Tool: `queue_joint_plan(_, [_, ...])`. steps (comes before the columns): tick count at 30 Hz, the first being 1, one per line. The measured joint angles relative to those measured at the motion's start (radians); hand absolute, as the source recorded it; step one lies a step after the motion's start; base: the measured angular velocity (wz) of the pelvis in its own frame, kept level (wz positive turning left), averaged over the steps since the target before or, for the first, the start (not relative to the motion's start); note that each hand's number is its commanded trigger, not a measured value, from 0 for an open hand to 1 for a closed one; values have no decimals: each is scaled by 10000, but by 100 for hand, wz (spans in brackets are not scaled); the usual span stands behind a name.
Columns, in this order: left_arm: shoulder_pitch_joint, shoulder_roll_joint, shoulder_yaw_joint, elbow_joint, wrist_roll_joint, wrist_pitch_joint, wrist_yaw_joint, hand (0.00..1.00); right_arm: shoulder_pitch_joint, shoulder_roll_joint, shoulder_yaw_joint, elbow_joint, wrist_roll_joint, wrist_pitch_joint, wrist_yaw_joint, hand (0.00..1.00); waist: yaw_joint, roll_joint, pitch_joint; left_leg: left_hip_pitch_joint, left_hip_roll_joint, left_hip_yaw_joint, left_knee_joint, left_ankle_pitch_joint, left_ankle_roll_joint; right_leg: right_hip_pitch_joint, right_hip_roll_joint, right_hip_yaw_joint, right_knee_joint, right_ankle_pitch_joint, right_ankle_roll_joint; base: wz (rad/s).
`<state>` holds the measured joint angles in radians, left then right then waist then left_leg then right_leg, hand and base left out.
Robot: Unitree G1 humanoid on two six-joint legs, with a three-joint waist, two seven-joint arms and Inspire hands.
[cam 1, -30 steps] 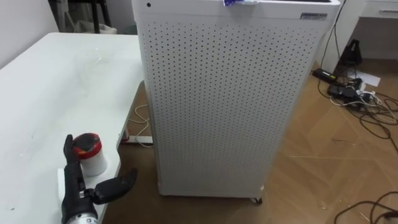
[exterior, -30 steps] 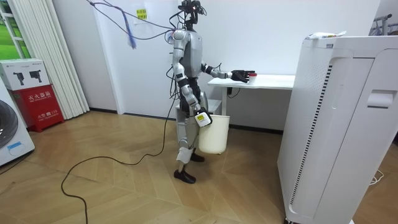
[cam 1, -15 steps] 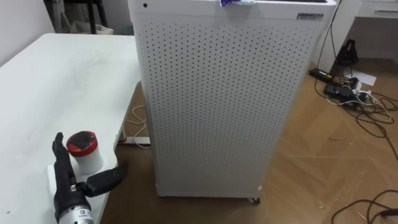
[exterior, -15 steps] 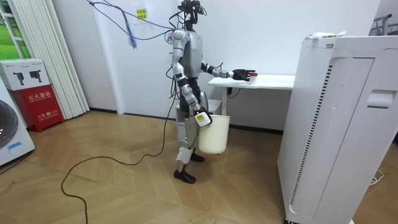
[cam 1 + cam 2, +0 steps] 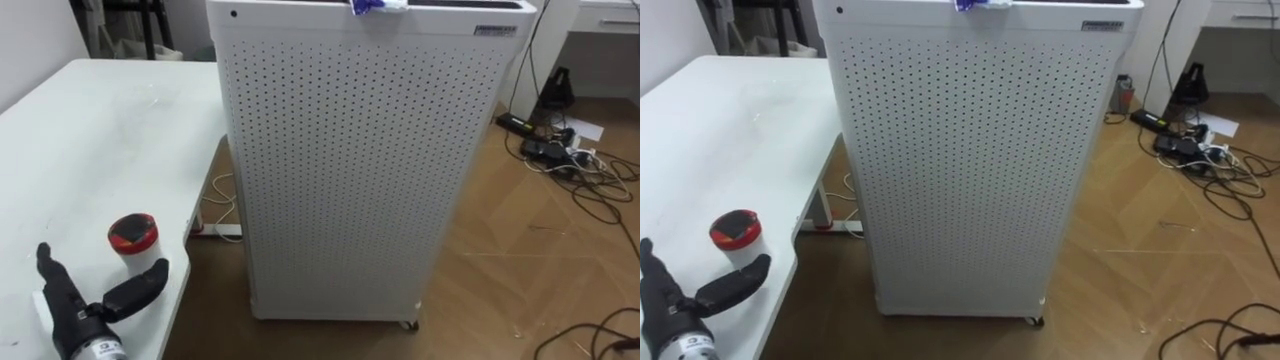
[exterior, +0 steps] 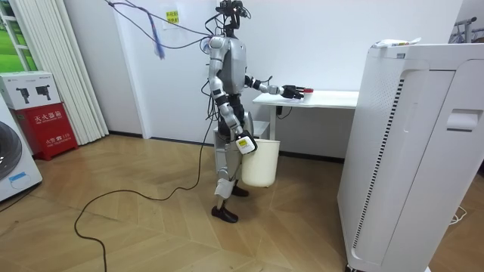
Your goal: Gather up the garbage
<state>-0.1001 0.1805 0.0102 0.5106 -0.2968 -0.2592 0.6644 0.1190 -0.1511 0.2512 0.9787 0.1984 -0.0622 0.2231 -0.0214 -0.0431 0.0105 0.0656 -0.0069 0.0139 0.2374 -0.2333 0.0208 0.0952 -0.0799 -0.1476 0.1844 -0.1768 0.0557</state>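
Observation:
A small white cup with a red lid (image 5: 133, 245) stands near the front edge of the white table (image 5: 90, 130). My left hand (image 5: 70, 310) lies low over the table just short of the cup and to its left, open, fingers straight, thumb pointing toward the cup, holding nothing. In the room view I stand at the table's end with that left hand (image 6: 293, 91) stretched over it. My right hand (image 6: 243, 143) hangs at my side, and a white bin (image 6: 259, 162) hangs from it off the floor. A blue-and-white scrap (image 5: 378, 5) lies on top of the white cabinet.
A tall white perforated cabinet on wheels (image 5: 360, 160) stands close to the table's right edge, with a narrow gap between them. Cables and a power strip (image 5: 560, 150) lie on the wooden floor at the right. A red box (image 6: 45, 113) is by the curtain.
My left hand has drawn back from beside the cup toward the lower left. The cup stays in place. The eye view has shifted slightly.

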Motion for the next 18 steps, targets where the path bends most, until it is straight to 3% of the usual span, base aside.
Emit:
queue_joint_plan(14, [-590,32,86,342,-514,1,-141,0,13,34,100,-1,90,2,-15,100,7,1,-41,-147,10,86,1,0,0,-222,9,82,59,2,-3,-1])
queue_joint_plan(18, [-916,215,92,583,-505,116,-214,0,33,40,197,-5,259,10,-116,100,-15,-49,-65,-347,16,109,141,0,0,-363,12,109,66,9,-13,0])
